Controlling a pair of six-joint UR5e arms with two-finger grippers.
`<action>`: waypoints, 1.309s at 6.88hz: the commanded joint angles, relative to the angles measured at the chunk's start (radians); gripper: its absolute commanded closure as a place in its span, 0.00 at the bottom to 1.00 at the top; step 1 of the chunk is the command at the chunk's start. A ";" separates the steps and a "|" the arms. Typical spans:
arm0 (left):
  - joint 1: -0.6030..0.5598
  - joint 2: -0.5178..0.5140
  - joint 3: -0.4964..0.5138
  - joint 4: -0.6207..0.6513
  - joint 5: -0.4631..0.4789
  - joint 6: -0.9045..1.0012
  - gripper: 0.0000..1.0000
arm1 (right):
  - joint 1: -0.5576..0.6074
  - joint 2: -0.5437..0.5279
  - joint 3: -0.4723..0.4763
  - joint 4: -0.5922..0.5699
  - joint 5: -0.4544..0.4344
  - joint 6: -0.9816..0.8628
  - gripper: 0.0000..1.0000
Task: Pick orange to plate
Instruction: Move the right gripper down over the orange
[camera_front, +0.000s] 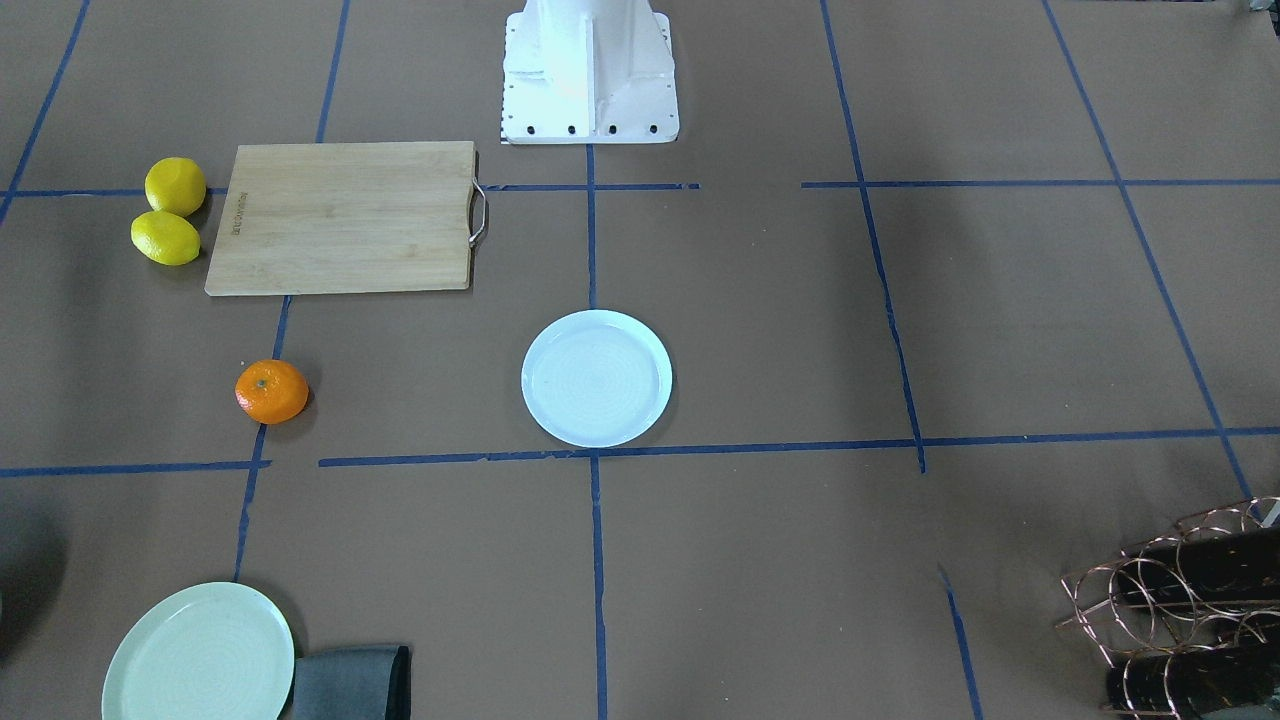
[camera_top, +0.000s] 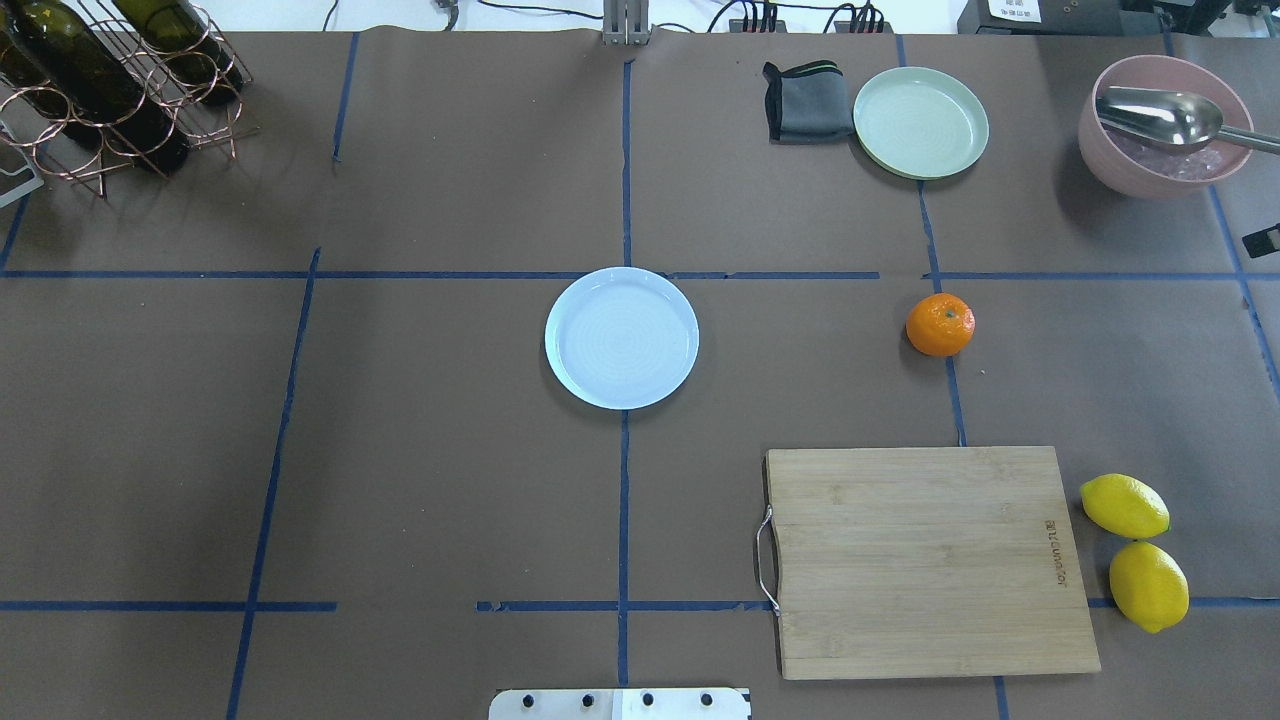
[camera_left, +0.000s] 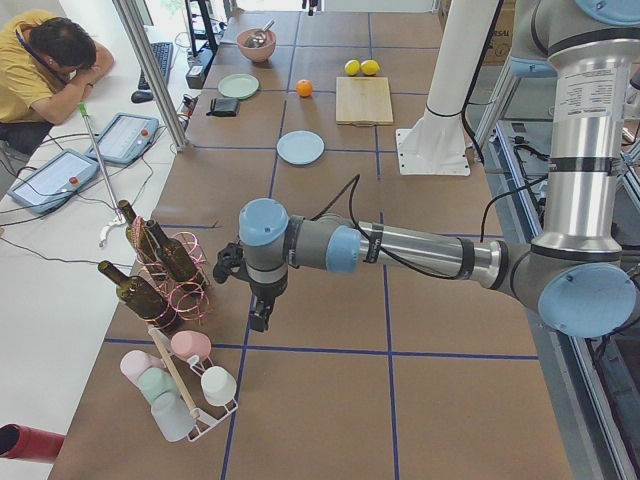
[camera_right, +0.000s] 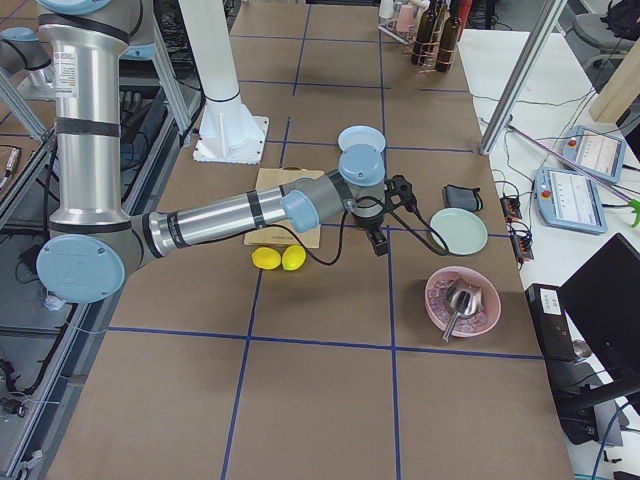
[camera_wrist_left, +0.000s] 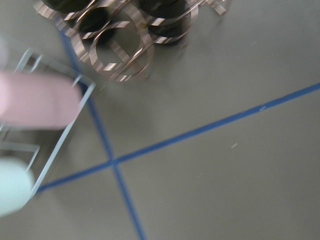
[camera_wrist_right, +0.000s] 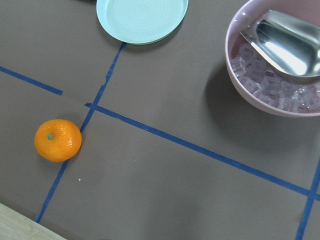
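Note:
The orange lies on the brown table beside a blue tape line, also in the right wrist view at lower left. The pale bluish-white plate sits bare at the table's middle, well apart from the fruit. The tip of my right gripper shows at the right edge of the overhead view. My right gripper hangs above the table near the orange's area, which the arm hides in the right side view. My left gripper hovers by the bottle rack at the far left end. I cannot tell whether either is open or shut.
A pale green plate and grey cloth lie at the far edge. A pink bowl holds ice and a metal scoop. A wooden cutting board and two lemons lie near the robot. A copper bottle rack stands far left.

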 joint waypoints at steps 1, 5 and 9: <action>-0.039 0.047 0.019 0.015 0.004 0.002 0.00 | -0.288 0.157 -0.018 0.001 -0.224 0.387 0.00; -0.039 0.055 0.003 0.014 -0.001 0.006 0.00 | -0.475 0.317 -0.173 0.015 -0.419 0.570 0.00; -0.039 0.052 -0.002 0.014 -0.003 0.006 0.00 | -0.544 0.326 -0.242 0.013 -0.494 0.570 0.00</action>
